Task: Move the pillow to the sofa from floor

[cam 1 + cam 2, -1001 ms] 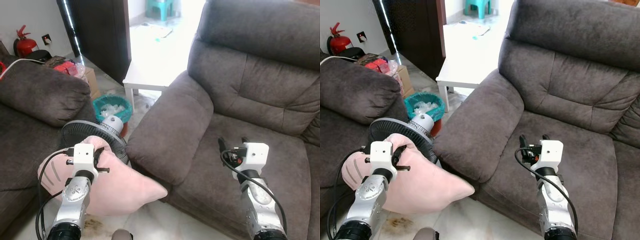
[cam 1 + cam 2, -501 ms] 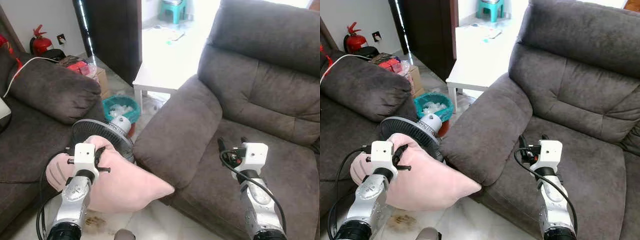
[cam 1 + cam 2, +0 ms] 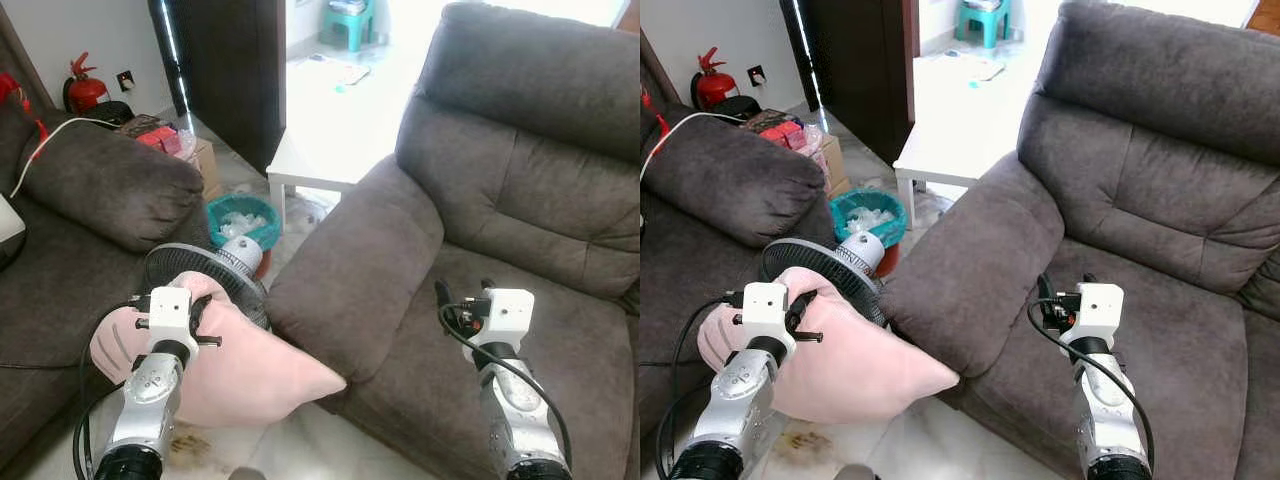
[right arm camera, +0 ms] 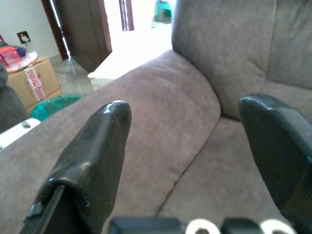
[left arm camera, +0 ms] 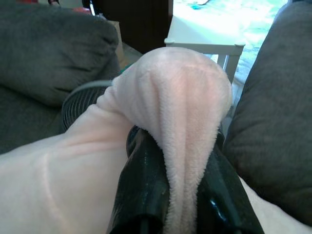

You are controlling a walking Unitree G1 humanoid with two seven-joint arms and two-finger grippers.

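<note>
Scene shifted slightly, left gripper (image 5: pixel 178 195) pinching pillow (image 3: pixel 240 365)

Ahead and to your left you have a black floor fan (image 3: pixel 205 275) lying low on the tiled floor (image 3: pixel 300 445), its grille facing up. Just behind it stands a teal waste bin (image 3: pixel 243 215) holding crumpled white scraps. A white low desk (image 3: pixel 315 160) stands beyond the bin, next to a dark wooden door (image 3: pixel 235 70). A cardboard box (image 3: pixel 205 160) sits near the door, with red packets (image 3: pixel 160 138) on top of it. A red fire extinguisher (image 3: pixel 83 88) stands against the far wall, and a teal stool (image 3: pixel 352 18) shows in the bright room beyond.
</note>
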